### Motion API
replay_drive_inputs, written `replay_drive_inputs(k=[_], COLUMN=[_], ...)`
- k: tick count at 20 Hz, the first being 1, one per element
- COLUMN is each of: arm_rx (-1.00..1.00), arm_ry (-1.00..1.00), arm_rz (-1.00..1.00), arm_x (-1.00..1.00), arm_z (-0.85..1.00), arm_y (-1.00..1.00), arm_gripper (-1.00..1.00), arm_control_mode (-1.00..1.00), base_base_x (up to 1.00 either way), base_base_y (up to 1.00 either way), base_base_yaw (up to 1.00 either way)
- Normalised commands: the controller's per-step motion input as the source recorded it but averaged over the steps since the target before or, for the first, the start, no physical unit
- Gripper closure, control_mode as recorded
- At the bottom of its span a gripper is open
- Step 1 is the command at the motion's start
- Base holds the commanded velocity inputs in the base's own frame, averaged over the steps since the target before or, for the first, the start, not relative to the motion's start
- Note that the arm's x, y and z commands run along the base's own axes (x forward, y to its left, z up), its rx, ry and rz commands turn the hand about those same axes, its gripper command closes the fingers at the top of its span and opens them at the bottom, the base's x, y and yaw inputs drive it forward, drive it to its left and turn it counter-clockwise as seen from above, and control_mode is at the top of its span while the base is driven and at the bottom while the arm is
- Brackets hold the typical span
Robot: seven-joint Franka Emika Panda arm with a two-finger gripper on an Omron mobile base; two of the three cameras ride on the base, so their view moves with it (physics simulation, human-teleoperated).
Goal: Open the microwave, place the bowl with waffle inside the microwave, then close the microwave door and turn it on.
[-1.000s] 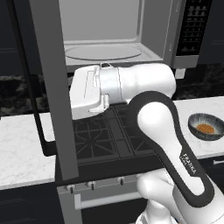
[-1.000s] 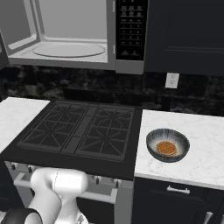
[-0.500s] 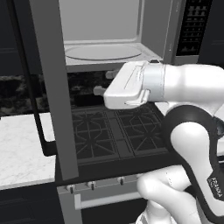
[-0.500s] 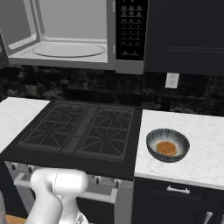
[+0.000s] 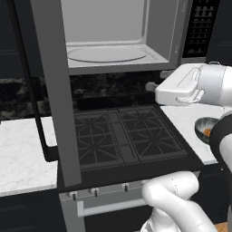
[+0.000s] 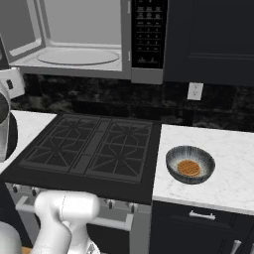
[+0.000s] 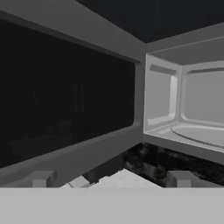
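Observation:
The microwave (image 5: 113, 41) hangs over the stove with its pale cavity and round turntable (image 5: 106, 53) exposed. The microwave door (image 5: 53, 90) is swung fully out to the left, its dark bar handle (image 5: 27, 81) facing away. In the hand view I look at the door's dark window (image 7: 65, 96) and the cavity (image 7: 188, 109). My gripper (image 5: 156, 84) hovers in front of the open microwave at about the cavity's height, fingers (image 7: 41, 178) wide apart, open and holding nothing. The grey-blue bowl (image 6: 190, 164) with the orange-brown waffle (image 6: 188, 167) sits on the right counter, partly hidden by my arm in the left base view.
A black gas stove (image 6: 94, 146) lies under the microwave between two white marble counters (image 6: 223, 168). The black button panel (image 6: 149, 34) is right of the cavity. A wall outlet (image 6: 194, 91) sits on the dark backsplash, with dark cabinets above right.
My hand has swung right, from in front of the open door edge to the space in front of the open microwave. The door stays open and the bowl has not moved.

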Motion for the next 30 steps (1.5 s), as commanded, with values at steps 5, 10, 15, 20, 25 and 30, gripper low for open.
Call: replay_drive_inputs(k=[5, 10, 15, 20, 25, 30], arm_rx=[-0.11, -0.21, -0.28, -0.36, -0.4, -0.47], arm_ry=[0.06, 0.07, 0.02, 0.03, 0.03, 0.0], arm_rz=[-0.11, -0.05, 0.0, 0.0, 0.0, -0.01], arm_x=[0.0, 0.0, 0.0, 0.0, 0.0, 0.0], arm_z=[0.0, -0.09, -0.38, -0.54, -0.68, -0.99], arm_y=[-1.0, -1.0, -1.0, -0.99, -0.87, -0.64], arm_gripper=[-1.0, -1.0, -1.0, -1.0, -1.0, -1.0], arm_control_mode=[-1.0, -1.0, -1.0, -1.0, -1.0, -1.0], base_base_x=[0.0, 0.0, 0.0, 0.0, 0.0, 0.0], base_base_y=[0.0, 0.0, 0.0, 0.0, 0.0, 0.0], base_base_yaw=[0.0, 0.0, 0.0, 0.0, 0.0, 0.0])
